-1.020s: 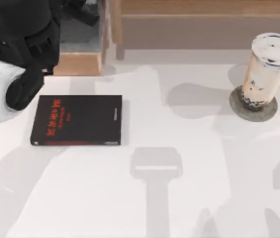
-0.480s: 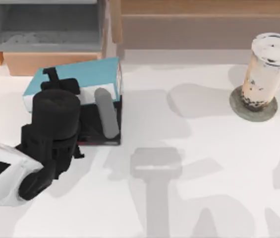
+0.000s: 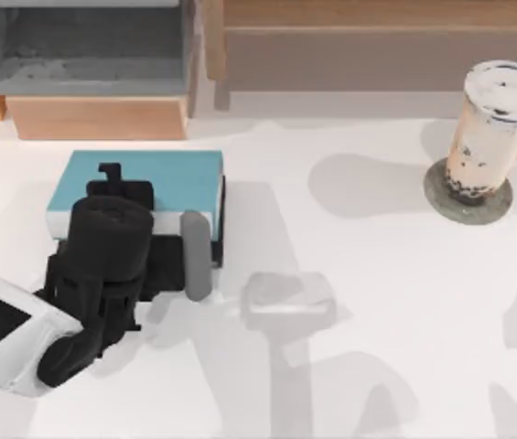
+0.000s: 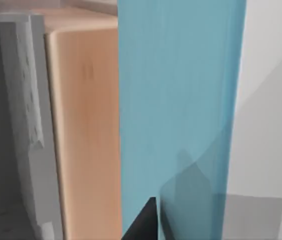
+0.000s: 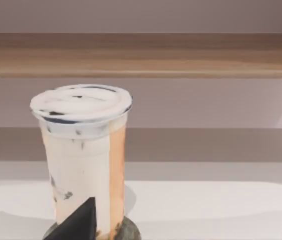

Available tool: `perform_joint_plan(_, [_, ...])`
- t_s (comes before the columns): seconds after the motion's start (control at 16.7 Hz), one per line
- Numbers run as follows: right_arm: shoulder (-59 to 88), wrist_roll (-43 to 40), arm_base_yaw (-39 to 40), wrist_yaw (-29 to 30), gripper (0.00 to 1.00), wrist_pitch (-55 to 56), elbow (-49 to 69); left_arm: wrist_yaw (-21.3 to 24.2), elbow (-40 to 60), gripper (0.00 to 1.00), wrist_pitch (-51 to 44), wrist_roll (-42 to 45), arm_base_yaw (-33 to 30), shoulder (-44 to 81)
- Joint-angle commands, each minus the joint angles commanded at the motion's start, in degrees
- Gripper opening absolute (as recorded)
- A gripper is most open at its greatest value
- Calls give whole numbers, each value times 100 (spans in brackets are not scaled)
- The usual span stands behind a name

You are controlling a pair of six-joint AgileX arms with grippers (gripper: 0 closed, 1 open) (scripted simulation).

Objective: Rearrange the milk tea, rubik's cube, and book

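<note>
The book was held level at the table's left, light-blue face up, pinched by the left gripper, w/ fingers apparently clamped on its near edge. The milk tea stood upright on a grey disc far right.

My left arm reaches in from the table's lower left, its claw pointing away.
</note>
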Motion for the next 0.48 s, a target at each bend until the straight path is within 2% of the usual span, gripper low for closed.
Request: perform_joint_plan(0.48, [0,0,0,0,100,0,0,42,80,0,53,30,49,121])
